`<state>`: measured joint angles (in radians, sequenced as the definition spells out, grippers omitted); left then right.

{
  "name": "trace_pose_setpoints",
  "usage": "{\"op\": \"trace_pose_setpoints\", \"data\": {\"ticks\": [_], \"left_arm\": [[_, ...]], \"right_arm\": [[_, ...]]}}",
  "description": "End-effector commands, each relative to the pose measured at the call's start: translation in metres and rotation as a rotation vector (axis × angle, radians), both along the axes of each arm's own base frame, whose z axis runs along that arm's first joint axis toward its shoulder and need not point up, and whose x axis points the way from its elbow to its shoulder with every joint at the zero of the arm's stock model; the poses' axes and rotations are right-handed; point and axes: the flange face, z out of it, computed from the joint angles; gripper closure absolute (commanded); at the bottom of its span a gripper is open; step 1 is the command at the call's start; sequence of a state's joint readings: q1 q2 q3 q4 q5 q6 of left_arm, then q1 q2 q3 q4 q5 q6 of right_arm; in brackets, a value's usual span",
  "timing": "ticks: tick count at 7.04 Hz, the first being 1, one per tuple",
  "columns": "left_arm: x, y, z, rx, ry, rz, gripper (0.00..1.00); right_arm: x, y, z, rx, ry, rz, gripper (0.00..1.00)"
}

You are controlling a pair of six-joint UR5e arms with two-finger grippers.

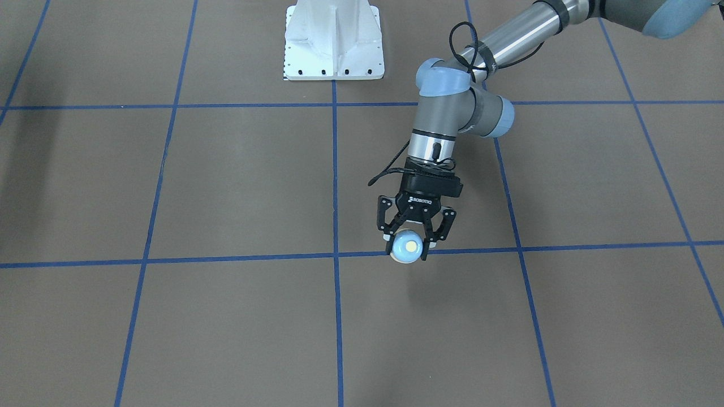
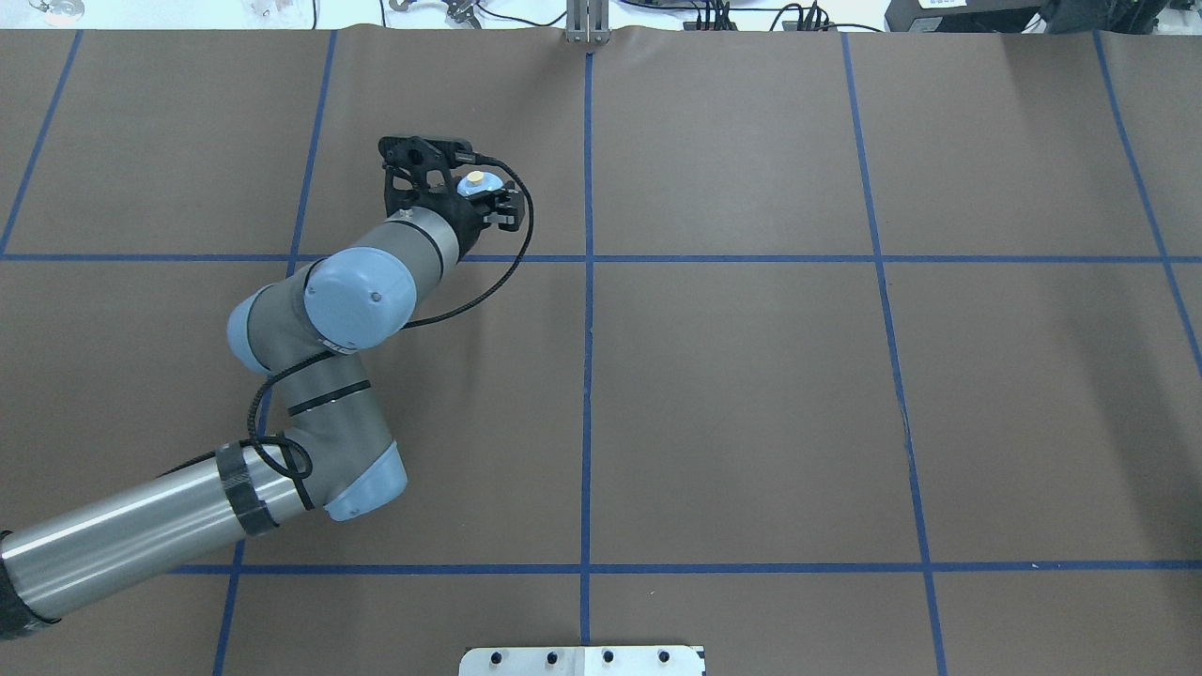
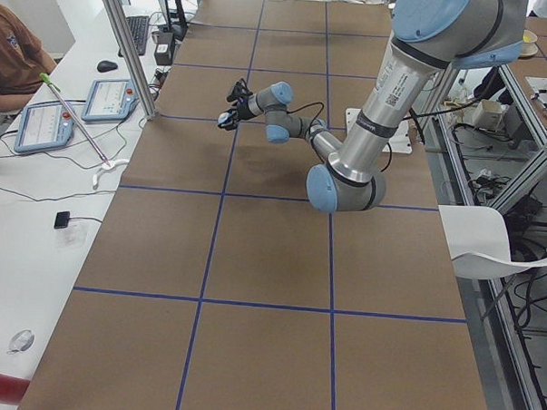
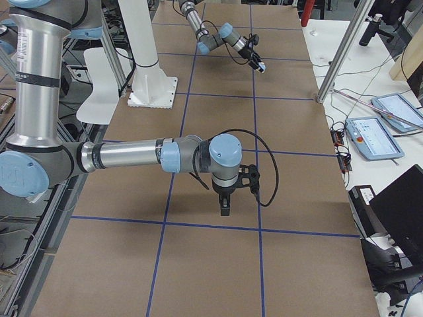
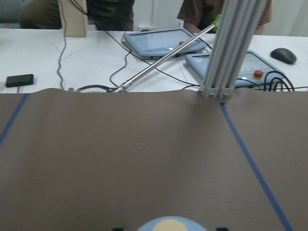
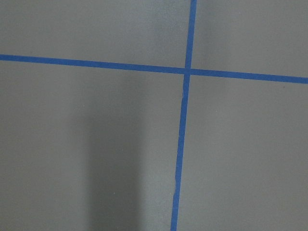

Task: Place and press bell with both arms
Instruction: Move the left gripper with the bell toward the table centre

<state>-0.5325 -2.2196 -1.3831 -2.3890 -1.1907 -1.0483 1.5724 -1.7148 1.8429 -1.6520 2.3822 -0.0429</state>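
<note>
The light-blue bell [image 1: 406, 246] with its cream button sits between the fingers of my left gripper [image 1: 408, 244], which is shut on its sides. A shadow on the brown table below suggests it hangs a little above the surface, over a blue tape line. In the overhead view the bell [image 2: 476, 181] and left gripper [image 2: 465, 188] are at the far left-centre. The bell's top [image 5: 168, 225] shows at the bottom edge of the left wrist view. My right gripper [image 4: 225, 210] points down over the table near a blue tape line. I cannot tell whether it is open or shut.
A white metal pedestal [image 1: 334, 42] stands at the robot's side of the table. An aluminium post [image 5: 233, 48] rises at the far edge. Beyond it, tablets [image 5: 163, 41], cables and seated people are at a white desk. Blue tape lines [image 6: 185, 120] cross the table.
</note>
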Motion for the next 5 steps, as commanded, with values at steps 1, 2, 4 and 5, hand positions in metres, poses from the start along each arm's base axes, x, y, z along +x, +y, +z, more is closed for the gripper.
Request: {"op": "trace_pose_setpoints", "data": {"ticks": [1,2,4,5], "left_arm": [[0.053,0.015,-0.019,0.014,-0.014,0.005,1.00],[0.082,0.016,-0.029,0.017,-0.038,-0.016,1.00],[0.127,0.006,-0.050,0.014,-0.081,-0.045,1.00],[0.132,0.007,-0.044,0.011,-0.096,-0.049,1.00]], "right_arm": [[0.000,-0.002,-0.001,-0.030,-0.005,0.000,0.00],[-0.001,-0.002,-0.002,-0.030,-0.009,0.000,0.00],[-0.001,-0.002,0.001,-0.035,-0.009,0.000,0.00],[-0.001,-0.002,0.000,-0.033,-0.009,0.000,0.00]]}}
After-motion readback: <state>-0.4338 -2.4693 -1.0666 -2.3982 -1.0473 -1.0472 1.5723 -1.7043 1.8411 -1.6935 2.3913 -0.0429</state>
